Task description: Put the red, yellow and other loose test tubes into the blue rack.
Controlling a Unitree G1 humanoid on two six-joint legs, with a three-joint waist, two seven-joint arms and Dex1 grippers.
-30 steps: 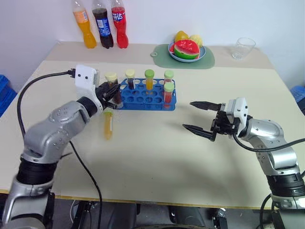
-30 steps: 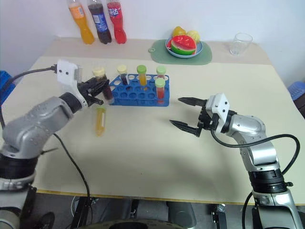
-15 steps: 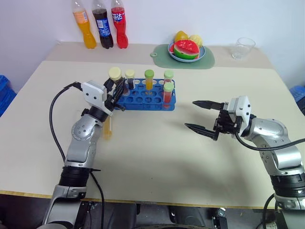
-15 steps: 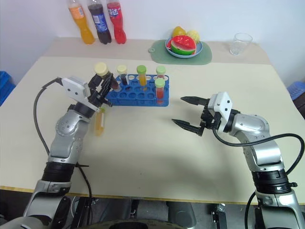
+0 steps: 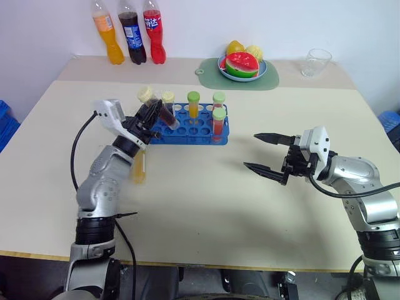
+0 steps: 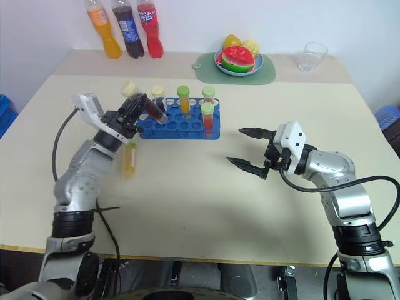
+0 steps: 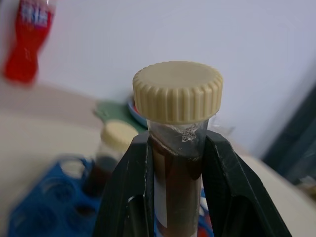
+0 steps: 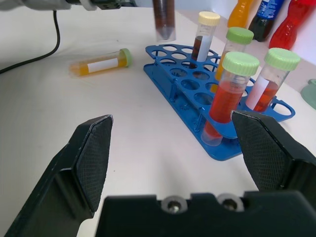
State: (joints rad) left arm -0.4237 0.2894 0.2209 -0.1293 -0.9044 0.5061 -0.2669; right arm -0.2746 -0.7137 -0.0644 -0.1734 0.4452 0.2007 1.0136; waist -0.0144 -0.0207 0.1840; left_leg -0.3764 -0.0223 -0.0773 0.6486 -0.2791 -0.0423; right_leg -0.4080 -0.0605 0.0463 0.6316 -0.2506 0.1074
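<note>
The left gripper [image 7: 174, 163] was clamped on a clear test tube of dark brown liquid with a cream ribbed cap [image 5: 157, 107], held tilted above the left end of the low bright blue plastic rack with round holes [image 5: 187, 128]. A yellow-orange tube [image 5: 139, 169] lay on the beige table [image 5: 206, 200] just left of the rack. The right gripper [image 5: 267, 154] hovered well right of the rack, jaws wide and empty.
</note>
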